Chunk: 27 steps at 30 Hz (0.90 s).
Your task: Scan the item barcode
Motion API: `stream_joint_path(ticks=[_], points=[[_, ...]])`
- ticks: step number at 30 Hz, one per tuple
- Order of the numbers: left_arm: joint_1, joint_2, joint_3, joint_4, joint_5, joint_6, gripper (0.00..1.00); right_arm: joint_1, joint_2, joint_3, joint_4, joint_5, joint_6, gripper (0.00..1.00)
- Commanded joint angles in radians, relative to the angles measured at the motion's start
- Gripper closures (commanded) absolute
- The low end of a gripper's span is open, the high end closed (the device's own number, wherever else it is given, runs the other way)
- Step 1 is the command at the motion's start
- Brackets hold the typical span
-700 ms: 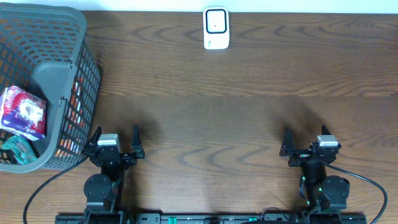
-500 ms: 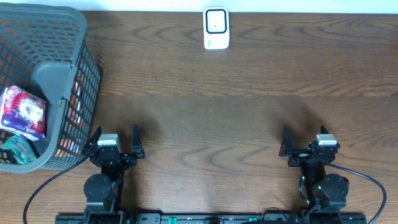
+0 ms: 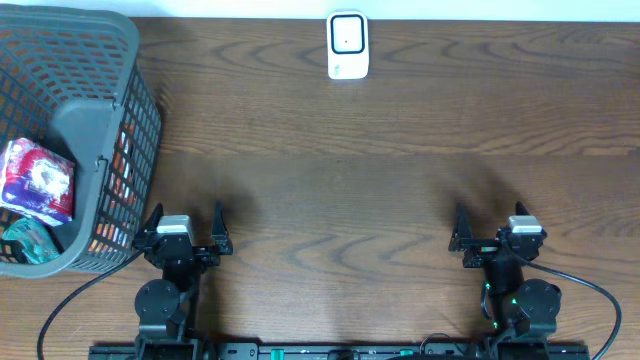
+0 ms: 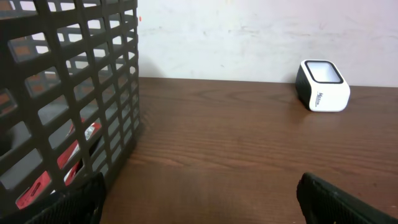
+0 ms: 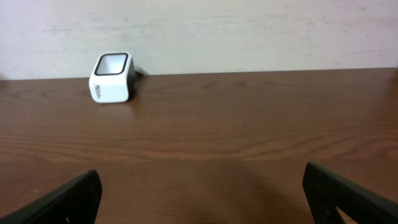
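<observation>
A white barcode scanner (image 3: pixel 348 45) with a dark window stands at the table's far edge, also seen in the left wrist view as the scanner (image 4: pixel 323 85) and in the right wrist view as the scanner (image 5: pixel 112 77). Packaged items (image 3: pixel 38 180) lie inside the grey basket (image 3: pixel 100 60) at the left; red packaging (image 4: pixel 78 146) shows through its mesh. My left gripper (image 3: pixel 186 227) hovers near the front edge beside the basket, open and empty. At the front right, my right gripper (image 3: pixel 493 226) is open too, with nothing between its fingers.
The basket's grey mesh wall forms its right side, close to the left gripper. Bare brown wood lies between both grippers and the scanner. A pale wall (image 5: pixel 249 31) rises behind the table's far edge.
</observation>
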Motion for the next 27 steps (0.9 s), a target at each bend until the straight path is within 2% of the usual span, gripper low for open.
stream_joint_path(ticks=[1, 27], points=[[0.005, -0.008, -0.019, -0.037, -0.038, -0.005, 0.02, -0.017, 0.003, -0.003, -0.003, 0.009, 0.000, 0.01], [0.005, -0.008, -0.019, -0.033, -0.039, -0.008, 0.02, -0.018, 0.003, -0.003, -0.003, 0.009, 0.000, 0.01]])
